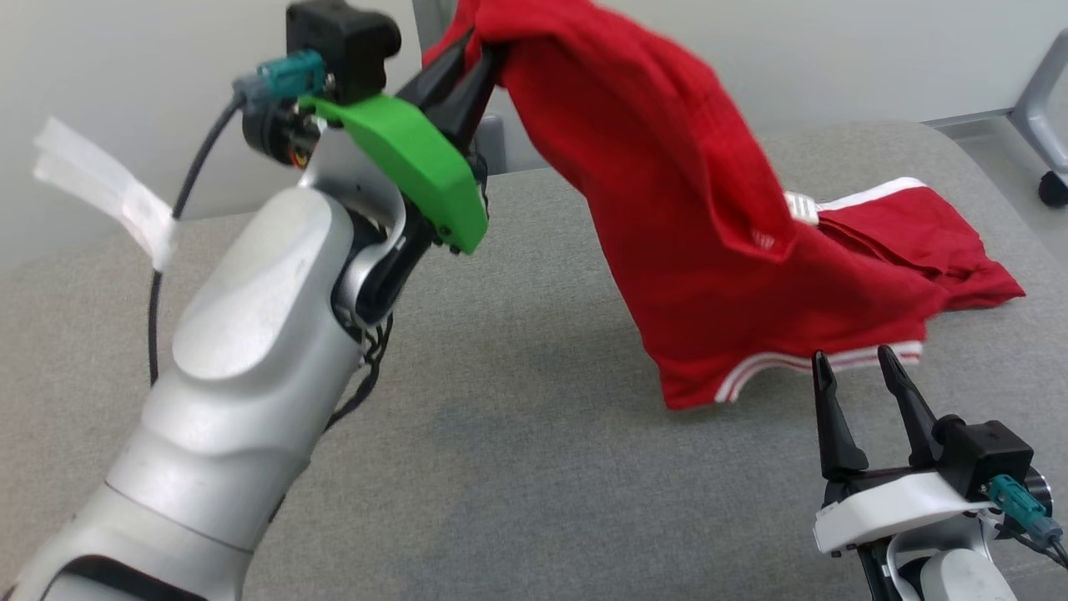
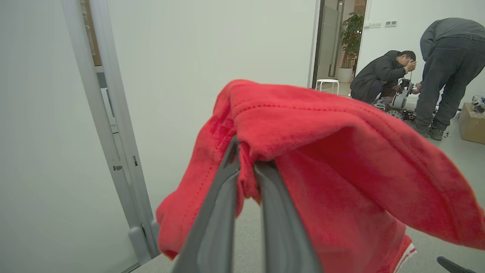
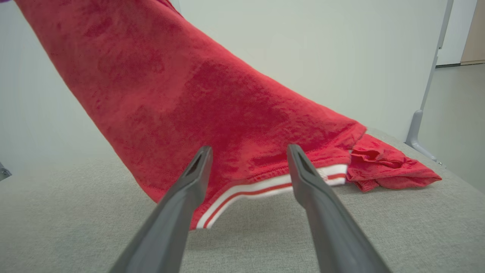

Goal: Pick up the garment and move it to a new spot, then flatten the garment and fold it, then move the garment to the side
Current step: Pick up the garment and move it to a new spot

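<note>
While garment (image 1: 701,234) hangs pinched, part touches surface (image 1: 517,451)

Red garment (image 1: 692,217) (white-striped hem) on grey tabletop (image 1: 517,451)

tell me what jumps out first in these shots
A red garment with white-striped trim hangs from the left gripper, jaws shut on its top, its lower end lying on the grey padded surface. The right gripper sits just short of its hem, jaws open. Behind, in the left wrist view, two people bend over equipment.

Even soft indoor light, faint shadows, close parts blurred, wide-angle edges
</note>
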You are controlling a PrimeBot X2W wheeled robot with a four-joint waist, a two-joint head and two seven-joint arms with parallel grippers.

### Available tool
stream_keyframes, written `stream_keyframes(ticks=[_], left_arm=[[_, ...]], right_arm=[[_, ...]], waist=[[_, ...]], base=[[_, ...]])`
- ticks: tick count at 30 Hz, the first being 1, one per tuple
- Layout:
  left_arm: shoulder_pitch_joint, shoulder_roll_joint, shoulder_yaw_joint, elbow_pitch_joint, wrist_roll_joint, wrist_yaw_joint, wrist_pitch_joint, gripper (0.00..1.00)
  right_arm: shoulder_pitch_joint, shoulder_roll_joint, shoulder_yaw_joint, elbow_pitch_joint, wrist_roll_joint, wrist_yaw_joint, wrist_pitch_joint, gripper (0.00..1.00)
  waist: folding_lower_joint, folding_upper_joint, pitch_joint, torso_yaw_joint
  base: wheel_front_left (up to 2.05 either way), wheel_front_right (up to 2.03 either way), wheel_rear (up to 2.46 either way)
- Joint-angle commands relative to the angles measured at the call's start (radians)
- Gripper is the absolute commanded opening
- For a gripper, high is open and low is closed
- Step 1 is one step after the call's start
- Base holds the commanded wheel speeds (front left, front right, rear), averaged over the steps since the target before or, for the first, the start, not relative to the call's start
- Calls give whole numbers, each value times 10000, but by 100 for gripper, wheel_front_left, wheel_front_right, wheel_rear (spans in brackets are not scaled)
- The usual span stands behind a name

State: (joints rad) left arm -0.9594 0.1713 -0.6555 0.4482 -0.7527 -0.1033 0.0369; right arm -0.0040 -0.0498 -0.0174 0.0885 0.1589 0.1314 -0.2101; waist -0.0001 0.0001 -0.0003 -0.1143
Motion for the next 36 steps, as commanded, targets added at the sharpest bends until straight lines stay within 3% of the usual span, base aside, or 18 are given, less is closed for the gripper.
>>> stream_keyframes(ticks=[1,8,16,17,18,19,20,27,36], left_arm=[[551,10,42,243,-182,182,-160,0],[2482,409,182,2076,-64,838,-1354,0],[4028,483,363,4013,-70,1373,-2647,0],[4174,440,413,4201,-85,1432,-2737,9],[4261,415,465,4335,-95,1501,-2800,33],[4328,398,520,4489,-66,1574,-2863,86],[4386,382,570,4593,-47,1637,-2901,100],[4632,232,1008,4719,154,1817,-3022,100],[5782,201,1989,2612,1164,1855,-3022,100]], right_arm=[[105,-14,12,49,79,-16,-67,100],[-12,-14,-11,186,146,-16,-172,100],[-223,-14,-37,450,204,-16,-252,100],[-228,-19,-41,499,220,-16,-265,100],[-232,-19,-31,535,225,-16,-277,100],[-250,-17,-15,579,213,-16,-286,100],[-258,-16,2,615,209,-16,-287,100],[-268,-17,41,792,144,-16,-282,100],[-160,-17,67,884,16,-16,-245,100]], waist=[[1,-1,-229,-420],[1,-1,91,-454],[1,-1,278,-127],[1,-1,266,-62],[1,-1,258,-6],[1,-1,246,48],[1,-1,234,94],[1,-1,113,405],[1,-1,-212,653]], base=[[0,0,0],[0,0,0],[0,0,0],[0,0,0],[0,0,0],[0,0,0],[0,0,0],[0,0,0],[0,0,0]])
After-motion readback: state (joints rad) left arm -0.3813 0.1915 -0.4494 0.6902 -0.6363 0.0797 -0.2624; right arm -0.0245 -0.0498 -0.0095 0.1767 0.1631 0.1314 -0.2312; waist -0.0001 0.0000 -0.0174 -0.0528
